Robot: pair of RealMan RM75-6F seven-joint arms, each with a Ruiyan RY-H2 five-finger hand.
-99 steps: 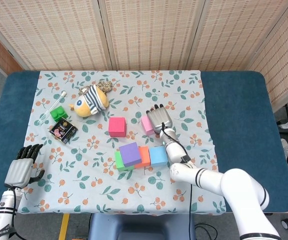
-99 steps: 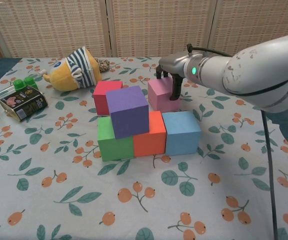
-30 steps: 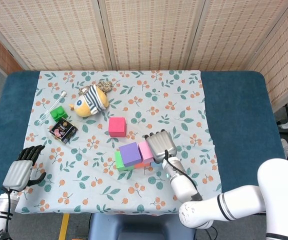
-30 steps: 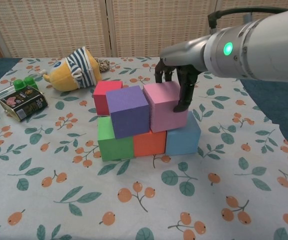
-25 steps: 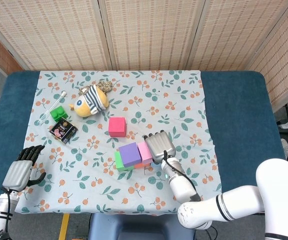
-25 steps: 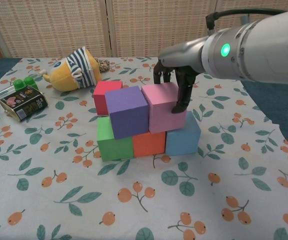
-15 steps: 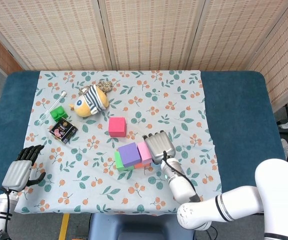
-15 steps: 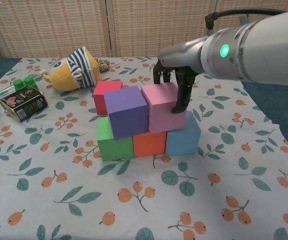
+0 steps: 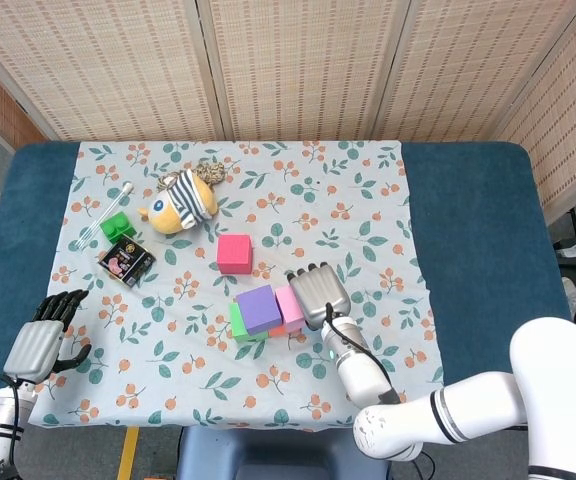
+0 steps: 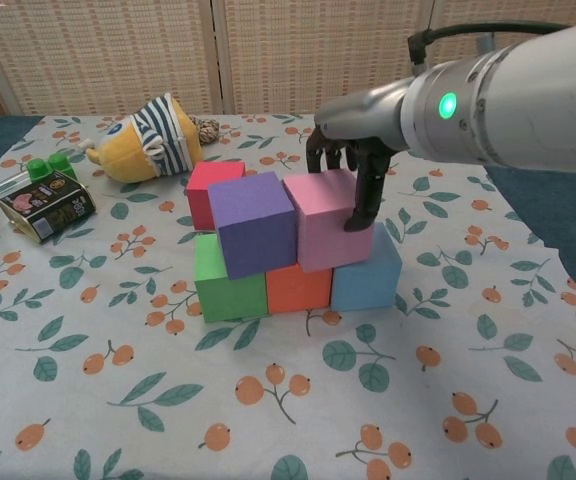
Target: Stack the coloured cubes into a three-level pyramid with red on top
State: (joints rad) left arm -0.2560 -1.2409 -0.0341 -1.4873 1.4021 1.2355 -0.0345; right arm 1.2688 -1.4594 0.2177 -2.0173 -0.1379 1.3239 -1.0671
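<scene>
Carried from the cloth, the pink cube (image 10: 330, 219) sits square beside the purple cube (image 10: 256, 222), gripped by the right robot hand (image 10: 351, 160).

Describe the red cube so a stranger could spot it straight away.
Start at the block stack in the middle of the floral tablecloth. Just behind it, toward the striped plush toy, the red cube sits alone on the cloth. It is the only cube not built into the stack.
</scene>
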